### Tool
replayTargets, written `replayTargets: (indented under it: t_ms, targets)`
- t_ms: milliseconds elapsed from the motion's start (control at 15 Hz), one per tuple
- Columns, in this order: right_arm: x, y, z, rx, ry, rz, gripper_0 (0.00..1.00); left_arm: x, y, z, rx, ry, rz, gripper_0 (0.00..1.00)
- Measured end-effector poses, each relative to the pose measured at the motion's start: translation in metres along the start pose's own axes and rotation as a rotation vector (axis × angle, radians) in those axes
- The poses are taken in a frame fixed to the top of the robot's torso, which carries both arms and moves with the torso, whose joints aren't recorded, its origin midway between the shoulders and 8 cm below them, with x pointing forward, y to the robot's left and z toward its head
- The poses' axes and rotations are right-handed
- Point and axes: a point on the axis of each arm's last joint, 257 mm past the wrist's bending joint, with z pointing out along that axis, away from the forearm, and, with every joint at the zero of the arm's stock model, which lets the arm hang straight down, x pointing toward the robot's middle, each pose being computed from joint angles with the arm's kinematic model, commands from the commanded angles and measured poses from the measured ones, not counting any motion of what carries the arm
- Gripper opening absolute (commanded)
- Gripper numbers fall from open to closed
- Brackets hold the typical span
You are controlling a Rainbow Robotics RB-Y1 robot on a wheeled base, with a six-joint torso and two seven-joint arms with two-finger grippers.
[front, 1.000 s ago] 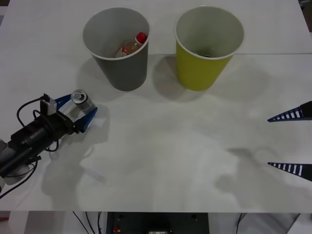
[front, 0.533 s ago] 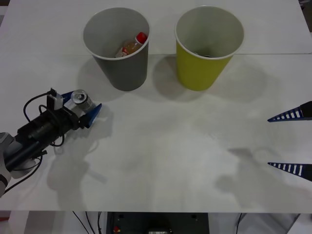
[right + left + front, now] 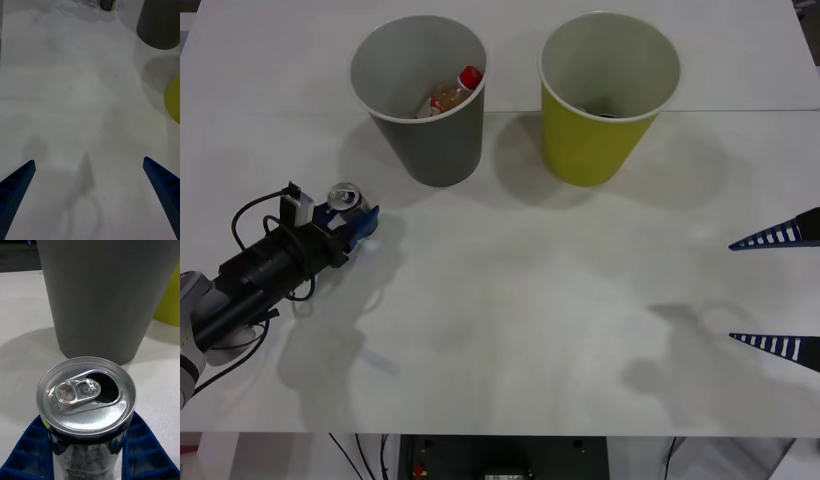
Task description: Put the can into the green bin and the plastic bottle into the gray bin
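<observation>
Can (image 3: 347, 199) stands upright on the table (image 3: 510, 300), front-left of the gray bin (image 3: 420, 95), apart from it. We see our left end effector (image 3: 345, 222) clamped on it: in the left wrist view both blue fingers (image 3: 26, 455) press against the can's sides, its opened silver top facing up. Plastic bottle (image 3: 452, 93) lies tilted inside the gray bin, red cap up against the rim. Green bin (image 3: 608, 95) stands just beside the gray bin, on its right, not touching. Our right end effector (image 3: 775, 290) hangs at the table's right edge, fingers spread wide, holding nothing, well apart from both bins.
</observation>
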Motion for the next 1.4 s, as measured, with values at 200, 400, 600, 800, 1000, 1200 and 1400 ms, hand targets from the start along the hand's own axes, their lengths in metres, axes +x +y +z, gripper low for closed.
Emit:
replayTargets:
  t_ms: [200, 400, 600, 800, 1000, 1200, 1400]
  targets:
    - [0.0, 0.0, 0.0, 0.0, 0.0, 0.0, 1.0, 0.0, -0.001, 0.0, 0.005, 0.002, 0.005, 0.0]
    - [0.0, 0.0, 0.0, 0.0, 0.0, 0.0, 1.0, 0.0, -0.002, -0.005, 0.025, 0.003, 0.021, 0.0]
    - [0.0, 0.0, 0.0, 0.0, 0.0, 0.0, 1.0, -0.001, 0.003, -0.017, 0.061, 0.024, 0.068, 0.0]
    - [0.0, 0.0, 0.0, 0.0, 0.0, 0.0, 1.0, 0.0, 0.005, -0.031, 0.091, 0.05, 0.101, 0.0]
    - [0.0, 0.0, 0.0, 0.0, 0.0, 0.0, 1.0, -0.006, -0.009, -0.045, 0.148, 0.094, 0.033, 0.0]
    - [0.0, 0.0, 0.0, 0.0, 0.0, 0.0, 1.0, -0.017, -0.014, -0.063, 0.201, 0.175, -0.008, 0.0]
    - [0.0, 0.0, 0.0, 0.0, 0.0, 0.0, 1.0, -0.028, -0.017, -0.077, 0.242, 0.244, -0.063, 0.0]
